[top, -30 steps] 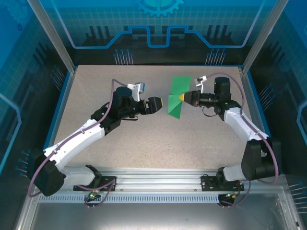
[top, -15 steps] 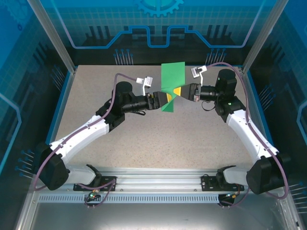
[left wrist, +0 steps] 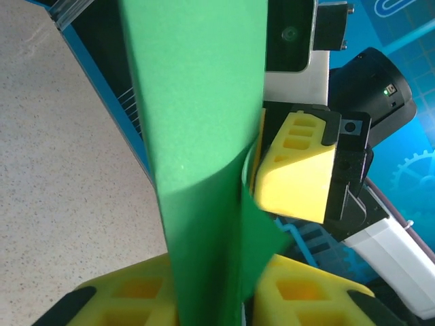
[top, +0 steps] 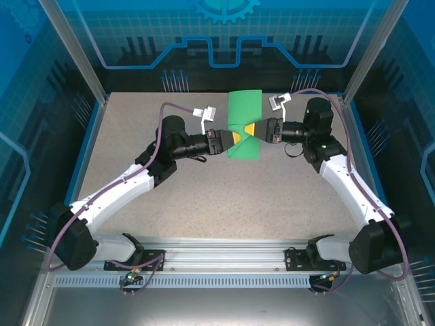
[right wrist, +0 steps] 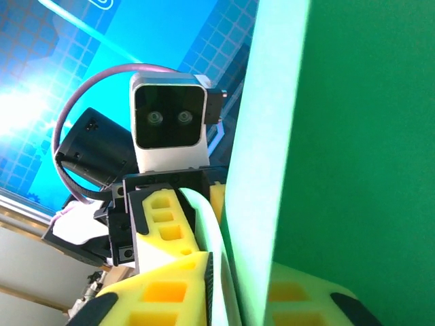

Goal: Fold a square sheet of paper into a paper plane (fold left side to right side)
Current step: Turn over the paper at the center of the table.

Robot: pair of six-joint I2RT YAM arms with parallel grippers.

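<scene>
Your white left arm (top: 126, 182) reaches in from the left of the bright green square sheet of paper (top: 243, 109). Its yellow-fingered left gripper (top: 232, 138) lies level, fingers (left wrist: 129, 295) closing on either face. Your white right arm (top: 348, 182) bends in from the sheet's right. The right gripper (top: 252, 129) straddles that edge, nose to nose with the left, and you can't tell whether it's pinching.

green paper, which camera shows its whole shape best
Top external: the whole green paper shows, raised between the left gripper and right gripper. Both wrist views crop it to a close green band, its edges cut off.
</scene>
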